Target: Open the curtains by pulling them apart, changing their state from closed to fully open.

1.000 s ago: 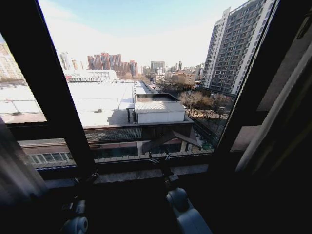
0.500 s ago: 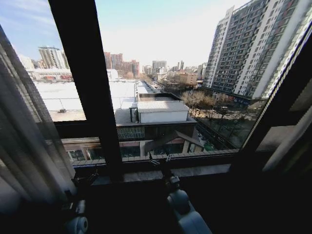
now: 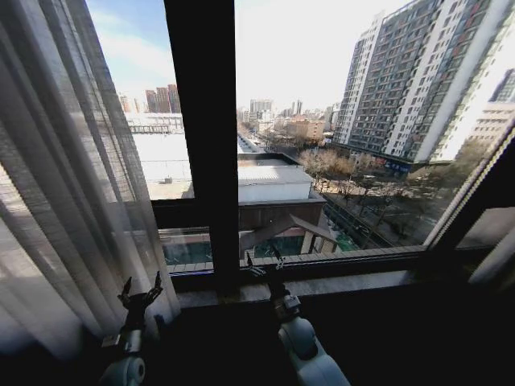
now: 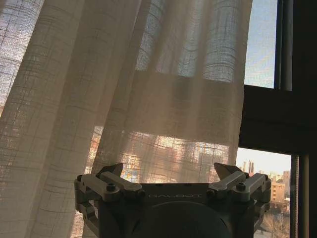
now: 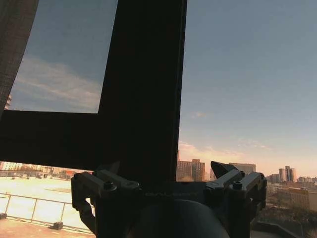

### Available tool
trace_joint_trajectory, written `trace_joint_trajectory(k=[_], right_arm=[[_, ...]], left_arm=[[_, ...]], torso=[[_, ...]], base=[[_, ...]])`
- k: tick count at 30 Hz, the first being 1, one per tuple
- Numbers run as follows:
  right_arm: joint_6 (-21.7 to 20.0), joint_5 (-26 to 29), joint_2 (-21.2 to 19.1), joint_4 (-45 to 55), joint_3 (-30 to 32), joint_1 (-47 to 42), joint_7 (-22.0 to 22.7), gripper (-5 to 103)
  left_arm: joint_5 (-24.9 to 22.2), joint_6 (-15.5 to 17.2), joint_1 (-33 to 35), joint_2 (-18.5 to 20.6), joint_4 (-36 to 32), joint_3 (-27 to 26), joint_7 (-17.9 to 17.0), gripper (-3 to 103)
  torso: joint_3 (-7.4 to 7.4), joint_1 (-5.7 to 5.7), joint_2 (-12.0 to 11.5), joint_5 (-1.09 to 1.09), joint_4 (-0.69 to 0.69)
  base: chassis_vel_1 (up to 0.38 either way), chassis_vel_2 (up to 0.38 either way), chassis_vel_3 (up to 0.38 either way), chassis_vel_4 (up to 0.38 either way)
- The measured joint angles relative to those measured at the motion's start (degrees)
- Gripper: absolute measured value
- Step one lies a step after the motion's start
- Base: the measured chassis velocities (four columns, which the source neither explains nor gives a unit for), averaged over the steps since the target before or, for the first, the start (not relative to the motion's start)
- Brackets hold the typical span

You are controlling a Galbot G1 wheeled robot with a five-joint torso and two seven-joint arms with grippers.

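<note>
You are at the approach step: the curtains (image 3: 64,185) fill the left third of the head view as a sheer pleated panel hanging down toward the sill, and neither arm has hold of them. Your left gripper (image 3: 138,293) stands at the lower left of that frame with its jaws spread, close to the fabric's inner edge; in the left wrist view the left gripper (image 4: 168,173) faces the weave with nothing between its fingertips. Your right gripper (image 3: 264,264) sits at lower centre before the dark window frame (image 3: 205,137), jaws likewise spread and empty. I judge that the next move calls for closing on the panel's edge. The panel's top and rail are cut off, and any right-hand panel cannot be made out.
</note>
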Motion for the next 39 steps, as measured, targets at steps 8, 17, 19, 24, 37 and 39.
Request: trace_joint_trajectory(k=[8, 17, 19, 24, 37, 39], right_arm=[[0.7, -0.5, -0.2, 0.6, 0.3, -1.0, -0.2, 100], [-0.3, -0.9, -0.7, 2.5, 0.4, -2.9, 0.0, 100], [-0.8, -0.9, -0.8, 2.9, 0.4, -3.1, 0.0, 100], [-2.0, -1.0, -1.0, 4.1, 0.2, -3.6, 0.2, 100], [-2.1, -1.0, -1.0, 4.2, 0.2, -3.6, 0.3, 100], [-2.1, -1.0, -1.0, 4.2, 0.2, -3.6, 0.3, 100]], left_arm=[[0.0, 0.0, 0.0, 0.0, 0.0, 0.1, 0.0, 100], [0.0, 0.0, 0.0, 0.0, 0.0, 0.1, 0.0, 100], [0.0, 0.0, 0.0, 0.0, 0.0, 0.1, 0.0, 100], [0.0, 0.0, 0.0, 0.0, 0.0, 0.1, 0.0, 100], [0.0, 0.0, 0.0, 0.0, 0.0, 0.1, 0.0, 100], [0.0, 0.0, 0.0, 0.0, 0.0, 0.1, 0.0, 100]], torso=[[0.01, 0.01, 0.0, 0.07, -0.04], [0.00, 0.00, 0.0, -0.01, 0.00], [0.01, 0.00, 0.0, 0.00, 0.00], [0.01, 0.02, 0.0, 0.02, -0.02], [0.01, 0.01, 0.0, 0.02, -0.02], [0.01, 0.00, 0.0, 0.02, -0.02]], base=[[0.028, 0.005, -0.013, -0.024], [-0.014, -0.025, 0.009, 0.020], [0.000, 0.000, 0.000, 0.000], [0.000, 0.000, 0.000, 0.000], [0.000, 0.000, 0.000, 0.000], [0.000, 0.000, 0.000, 0.000]])
